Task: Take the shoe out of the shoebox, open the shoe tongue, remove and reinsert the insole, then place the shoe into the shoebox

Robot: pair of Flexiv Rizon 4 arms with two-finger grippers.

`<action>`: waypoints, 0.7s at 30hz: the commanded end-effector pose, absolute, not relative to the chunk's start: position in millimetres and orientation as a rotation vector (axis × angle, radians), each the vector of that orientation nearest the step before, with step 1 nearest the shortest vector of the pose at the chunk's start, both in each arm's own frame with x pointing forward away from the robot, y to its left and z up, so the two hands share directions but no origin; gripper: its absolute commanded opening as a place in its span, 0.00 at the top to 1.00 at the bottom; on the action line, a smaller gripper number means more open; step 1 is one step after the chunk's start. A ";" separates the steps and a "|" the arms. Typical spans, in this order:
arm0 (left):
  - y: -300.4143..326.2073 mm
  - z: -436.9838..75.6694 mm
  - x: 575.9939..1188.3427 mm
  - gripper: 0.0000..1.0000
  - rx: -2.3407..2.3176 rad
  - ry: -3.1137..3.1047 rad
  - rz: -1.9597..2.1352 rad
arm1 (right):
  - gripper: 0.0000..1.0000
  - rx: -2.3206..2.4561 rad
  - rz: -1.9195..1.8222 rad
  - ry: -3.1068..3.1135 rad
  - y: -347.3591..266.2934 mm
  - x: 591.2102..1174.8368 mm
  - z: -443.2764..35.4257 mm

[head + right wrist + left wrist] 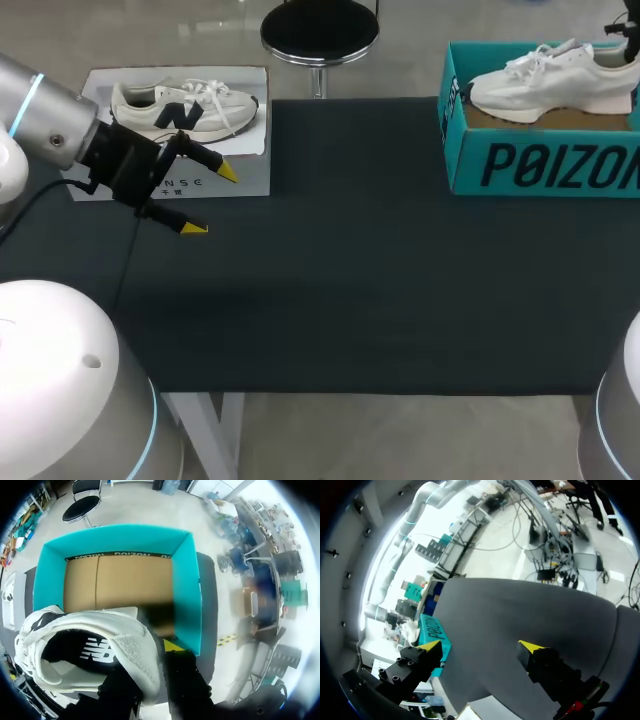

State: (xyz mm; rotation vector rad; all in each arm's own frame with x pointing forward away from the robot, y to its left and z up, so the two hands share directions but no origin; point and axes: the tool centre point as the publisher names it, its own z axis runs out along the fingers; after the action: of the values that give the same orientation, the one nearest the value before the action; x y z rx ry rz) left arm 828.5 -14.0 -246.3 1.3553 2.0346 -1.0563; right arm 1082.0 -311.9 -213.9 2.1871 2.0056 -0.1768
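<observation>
Our right pincer clamps the white sneaker by its heel above the teal shoebox; we cannot tell whether it is leaving or returning. Either way, the next move must clear the box walls. Our left pincer hangs apart at the left.

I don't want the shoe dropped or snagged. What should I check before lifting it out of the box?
1. Right tool shut on the shoe at its heel: ok.
2. Sole above the box rim: cannot tell.
3. Laces free of the box: cannot tell.
4. Left tool open and well away from the box: ok.
</observation>
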 end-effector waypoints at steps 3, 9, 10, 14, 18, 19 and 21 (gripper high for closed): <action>-14.5 -246.2 828.8 0.00 1.358 2.037 -1.053 | 1.00 2.217 -0.222 1.971 -319.5 1103.6 -223.1; -14.5 -246.2 828.8 0.00 1.358 2.037 -1.053 | 1.00 2.286 -0.211 1.925 -333.4 1113.3 -238.7; -14.5 -246.2 828.8 0.00 1.358 2.037 -1.053 | 1.00 2.298 -0.206 1.920 -335.7 1114.5 -241.9; -14.5 -246.2 828.8 0.00 1.358 2.037 -1.053 | 1.00 2.326 -0.202 1.900 -342.4 1117.3 -251.0; -14.5 -246.2 828.8 0.00 1.358 2.037 -1.053 | 1.00 2.321 -0.223 1.889 -343.2 1118.9 -260.5; -14.5 -246.2 828.8 0.00 1.358 2.037 -1.053 | 1.00 2.317 -0.227 1.890 -343.0 1119.0 -263.2; -14.5 -246.2 828.8 0.00 1.358 2.037 -1.053 | 1.00 2.307 -0.236 1.890 -343.0 1118.3 -269.2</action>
State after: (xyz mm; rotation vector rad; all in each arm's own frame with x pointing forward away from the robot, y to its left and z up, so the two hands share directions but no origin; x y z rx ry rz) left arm 828.6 -14.1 -246.3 1.3554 2.0346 -1.0563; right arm 1112.1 -344.7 -261.6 2.3083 1.8907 -0.2215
